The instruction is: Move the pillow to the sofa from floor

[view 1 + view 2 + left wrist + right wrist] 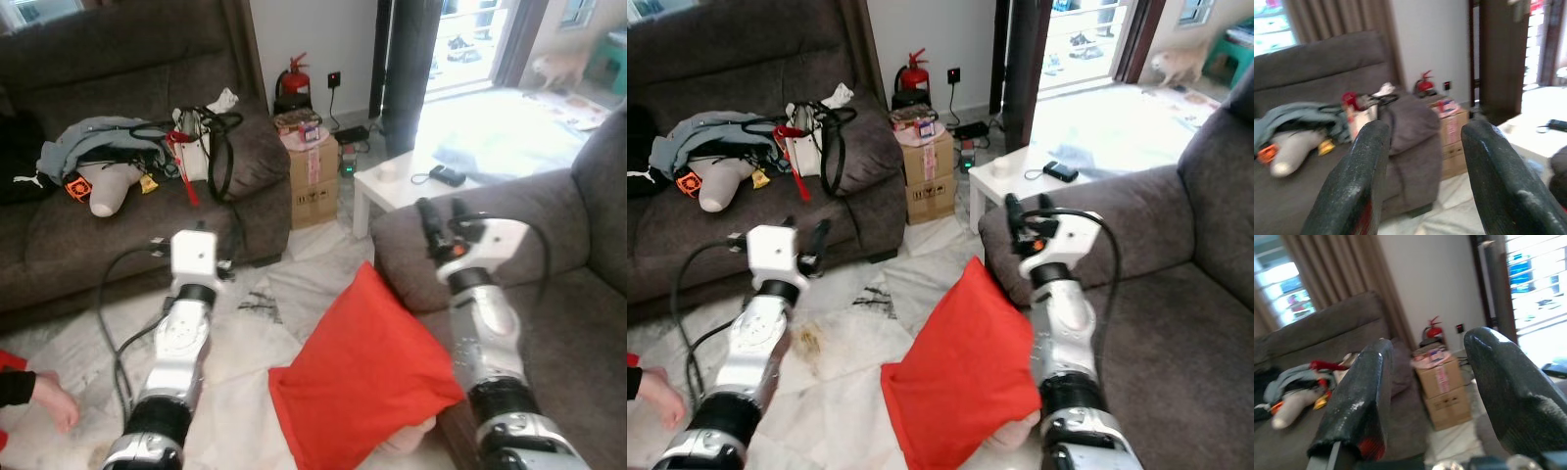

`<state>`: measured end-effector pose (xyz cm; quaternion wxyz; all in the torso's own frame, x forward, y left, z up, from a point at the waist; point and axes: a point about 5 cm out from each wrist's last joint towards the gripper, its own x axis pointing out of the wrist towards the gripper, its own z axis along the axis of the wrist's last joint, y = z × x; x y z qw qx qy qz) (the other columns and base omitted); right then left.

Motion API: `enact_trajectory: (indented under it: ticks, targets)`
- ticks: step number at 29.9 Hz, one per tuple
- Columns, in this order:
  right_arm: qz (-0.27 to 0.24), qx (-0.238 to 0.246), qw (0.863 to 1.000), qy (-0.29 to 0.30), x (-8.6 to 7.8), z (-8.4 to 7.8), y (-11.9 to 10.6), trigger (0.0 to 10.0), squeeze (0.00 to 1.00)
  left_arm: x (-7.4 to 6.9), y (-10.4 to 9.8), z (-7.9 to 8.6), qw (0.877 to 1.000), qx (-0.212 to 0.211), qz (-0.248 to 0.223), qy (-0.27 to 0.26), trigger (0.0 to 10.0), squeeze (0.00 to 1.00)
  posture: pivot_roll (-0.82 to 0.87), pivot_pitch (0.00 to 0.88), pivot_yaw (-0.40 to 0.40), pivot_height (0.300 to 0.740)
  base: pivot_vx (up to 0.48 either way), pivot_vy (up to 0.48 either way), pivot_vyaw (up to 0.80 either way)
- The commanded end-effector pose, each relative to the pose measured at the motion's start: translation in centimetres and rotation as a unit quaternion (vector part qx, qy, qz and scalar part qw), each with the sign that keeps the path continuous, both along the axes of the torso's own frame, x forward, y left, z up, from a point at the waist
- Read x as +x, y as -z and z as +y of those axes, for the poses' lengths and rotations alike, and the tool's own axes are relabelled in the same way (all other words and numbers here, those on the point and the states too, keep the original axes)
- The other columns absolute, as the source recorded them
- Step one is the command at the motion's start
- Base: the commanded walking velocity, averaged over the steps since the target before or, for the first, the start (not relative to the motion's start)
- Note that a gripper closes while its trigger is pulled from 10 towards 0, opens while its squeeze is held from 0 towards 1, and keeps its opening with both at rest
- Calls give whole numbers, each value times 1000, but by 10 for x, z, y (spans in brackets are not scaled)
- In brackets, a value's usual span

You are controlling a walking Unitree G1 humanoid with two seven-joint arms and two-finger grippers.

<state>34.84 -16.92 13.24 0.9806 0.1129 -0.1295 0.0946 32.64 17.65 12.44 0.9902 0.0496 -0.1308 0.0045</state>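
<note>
- Pillow [362, 377], red, sits tilted between our 2 arms, its upper corner against the front of the grey sofa [578, 323] on our right, its lower end over the pale floor [245, 382]; neither gripper touches it
- Left gripper [1425, 161] raised toward the dark sofa [59, 245] across the room, fingers spread apart, nothing between them
- Right gripper [1449, 391] raised above the grey sofa's armrest, fingers likewise spread and holding nothing
- Dark sofa carries a heap of clothes [93, 142] and a bag [201, 142]
- Cardboard box [313, 176] stands beside that sofa, with a red fire extinguisher [293, 83] behind it
- White side table [411, 186] stands near the grey sofa's arm
- Person's foot [49, 401] low on our left, on the floor
</note>
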Motion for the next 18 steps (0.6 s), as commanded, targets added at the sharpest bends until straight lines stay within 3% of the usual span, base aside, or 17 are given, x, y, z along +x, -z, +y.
enact_trajectory:
  ticks: [1,7,11,15,18]
  targets:
    - [4,-2,1000,-15,0,7,2,10000,0,-4,-6,10,1000,4,-9,-14,10000,0,68,0,26,740,0,0,0]
    - [-14,-22,998,-52,-1,25,-4,10000,0,-21,-9,23,999,0,-17,-45,10000,0,83,0,3,740,0,0,0]
    - [-25,-31,996,-74,-9,33,-4,10000,0,-30,2,25,999,3,0,-49,10000,0,53,0,8,740,0,0,0]
    - [-18,-37,997,-59,-18,22,4,10000,0,-36,17,30,998,17,31,-51,10000,0,28,0,25,740,0,0,0]
    - [1,-44,998,-43,-24,7,14,10000,0,-42,22,42,997,19,49,-63,10000,0,21,0,33,740,0,0,0]
